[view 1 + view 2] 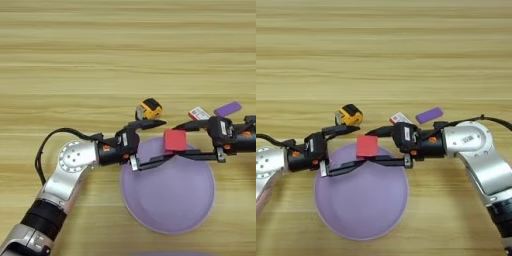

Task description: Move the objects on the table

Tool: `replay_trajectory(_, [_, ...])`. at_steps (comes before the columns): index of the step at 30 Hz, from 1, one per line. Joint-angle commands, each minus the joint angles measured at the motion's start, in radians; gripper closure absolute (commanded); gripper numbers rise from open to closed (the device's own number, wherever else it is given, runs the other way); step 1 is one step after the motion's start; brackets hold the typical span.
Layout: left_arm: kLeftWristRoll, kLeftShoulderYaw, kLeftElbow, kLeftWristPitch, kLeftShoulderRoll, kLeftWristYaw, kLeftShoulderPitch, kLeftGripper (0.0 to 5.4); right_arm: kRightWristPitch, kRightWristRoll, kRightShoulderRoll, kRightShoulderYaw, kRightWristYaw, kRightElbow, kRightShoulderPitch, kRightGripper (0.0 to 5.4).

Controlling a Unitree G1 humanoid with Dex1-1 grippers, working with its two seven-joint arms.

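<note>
Cube [367,146], red, sits pinched between the two black fingers of my right gripper [372,145], hanging over the far rim of the lilac plate [361,205]. One finger runs along its far side, the other along its near side, and I judge the hold is for handing it to my left gripper.

My left gripper [155,141] reaches in from the opposite side with its fingers spread wide, one tip stretching toward the cube's far corner, the other toward its near side, well above the plate. It grips nothing; whether its upper tip touches the cube I cannot tell from here. It looks placed to receive or steady the piece.

Just beyond the plate rests the yellow-and-black tape measure [349,114], close to the left gripper's upper finger. Further to my right lie the small red-and-white box [400,118] and the flat purple block [429,115], near each other on the bare wooden table [384,50], both untouched and waiting their turn.
</note>
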State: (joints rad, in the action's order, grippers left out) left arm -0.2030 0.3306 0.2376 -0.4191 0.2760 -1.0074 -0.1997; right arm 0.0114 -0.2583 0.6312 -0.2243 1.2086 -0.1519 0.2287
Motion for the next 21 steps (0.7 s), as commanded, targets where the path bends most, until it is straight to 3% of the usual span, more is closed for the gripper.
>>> replay_trajectory(1, [0.005,0.006,-0.002,0.005,0.003,-0.011,0.001,2.1,0.012,-0.003,0.01,0.007,0.005,-0.013,0.02,3.09])
replay_trajectory(10, [0.005,0.01,-0.003,0.007,0.004,-0.021,0.003,2.94,0.006,-0.005,0.006,0.0,0.009,-0.014,0.027,3.09])
replay_trajectory(21, [0.004,0.006,-0.003,0.005,0.004,-0.025,0.003,2.97,0.0,-0.002,0.002,-0.01,0.012,-0.01,0.036,3.09])
